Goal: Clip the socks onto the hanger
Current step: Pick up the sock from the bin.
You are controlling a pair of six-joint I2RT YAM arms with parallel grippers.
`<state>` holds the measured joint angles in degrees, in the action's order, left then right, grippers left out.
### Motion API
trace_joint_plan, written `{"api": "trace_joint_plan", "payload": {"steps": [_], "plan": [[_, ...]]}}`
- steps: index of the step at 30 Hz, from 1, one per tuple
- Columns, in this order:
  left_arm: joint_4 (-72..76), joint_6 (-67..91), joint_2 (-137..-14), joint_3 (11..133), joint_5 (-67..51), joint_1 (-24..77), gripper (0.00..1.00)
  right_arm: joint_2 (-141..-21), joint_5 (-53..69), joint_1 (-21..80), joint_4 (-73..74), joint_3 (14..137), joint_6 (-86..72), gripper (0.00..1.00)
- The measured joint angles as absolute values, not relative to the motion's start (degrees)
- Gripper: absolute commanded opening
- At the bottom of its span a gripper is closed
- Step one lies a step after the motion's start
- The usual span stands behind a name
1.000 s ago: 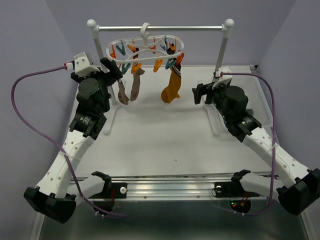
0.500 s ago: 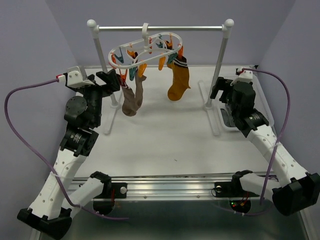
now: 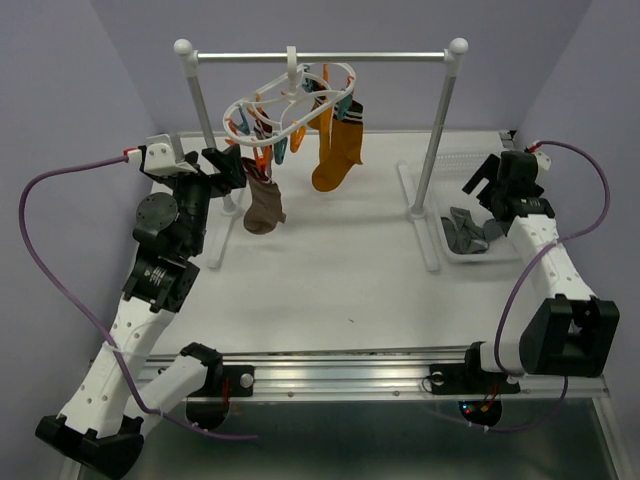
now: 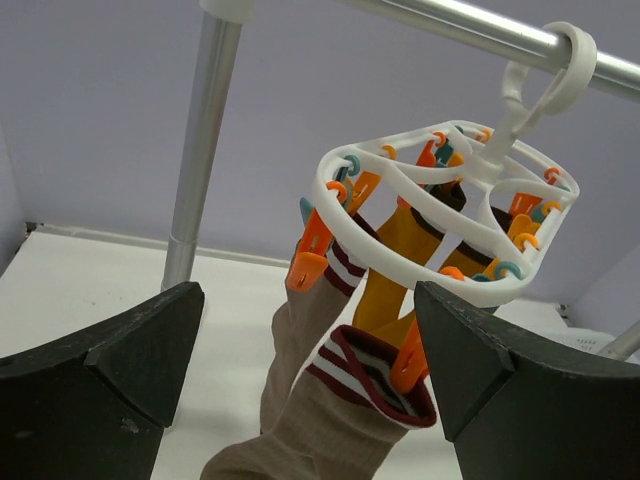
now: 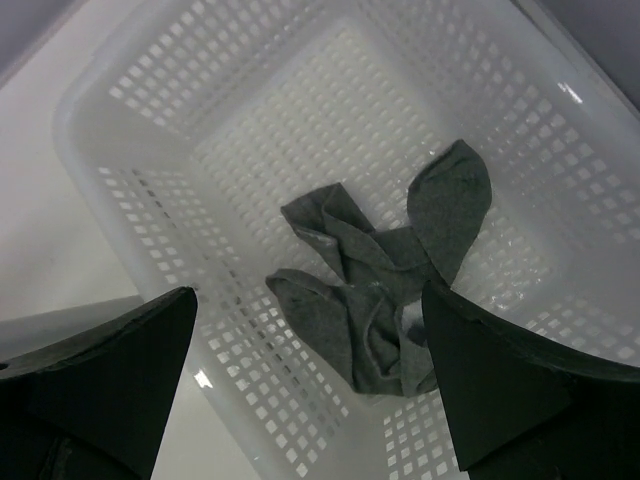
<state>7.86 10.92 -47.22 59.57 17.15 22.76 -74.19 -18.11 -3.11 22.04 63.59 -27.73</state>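
Socks (image 5: 380,290) not yet clipped, a grey bundle, lie in the basket (image 5: 90,110) beneath the right jaws, which stand spread wide and empty above them (well placed, I judge, to drop and pick one). The left jaws, equally spread and holding nothing, face the hanger (image 4: 328,190) from close by, likely so they can steady the ring or work a clip. Hanging from the rail (image 3: 320,57) keeps its clips reachable. Two brown socks (image 3: 263,205) and two orange socks (image 3: 338,155) already dangle clipped, clear of the worktop (image 3: 330,290).
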Motion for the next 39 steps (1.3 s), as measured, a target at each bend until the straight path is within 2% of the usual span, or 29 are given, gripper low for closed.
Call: {"api": "trace_joint_plan", "payload": {"steps": [15,18,21,22,24,25,27,28,31,39], "plan": [[7.8,10.1,-47.0,58.5,17.4,22.8,0.99,-96.2,-13.0,-8.6,26.9,68.9,-23.7,1.0],[7.6,10.2,-47.0,58.5,17.6,22.8,0.99,-99.2,-11.0,-8.6,27.1,68.9,-22.2,0.94],[7.4,10.2,-47.0,58.5,17.8,22.8,0.99,-101.7,-9.8,-8.6,27.1,68.9,-21.3,0.74],[7.3,10.4,-47.0,58.5,18.0,22.8,0.99,-102.2,-9.4,-8.6,27.1,68.9,-21.1,0.59],[7.2,10.5,-47.0,58.5,18.1,22.8,0.99,-103.4,-8.5,-8.6,27.1,68.9,-20.8,0.44],[7.0,10.6,-47.0,58.5,18.2,22.8,0.99,-103.6,-8.2,-8.6,27.0,68.9,-20.8,0.32],[6.6,10.7,-46.9,58.5,18.2,22.8,0.99,-103.6,-7.7,-8.6,26.9,68.9,-20.8,0.21],[6.4,10.8,-46.8,58.5,18.3,22.8,0.99,-103.5,-7.6,-8.6,26.7,68.9,-20.8,0.11],[6.1,11.0,-46.0,58.3,18.2,22.8,0.99,-102.4,-6.8,-8.6,26.5,68.9,-20.2,0.01],[6.7,10.7,-45.1,57.7,16.1,22.8,0.99,-91.2,-5.0,-8.6,26.4,69.1,-17.2,0.01]]}}
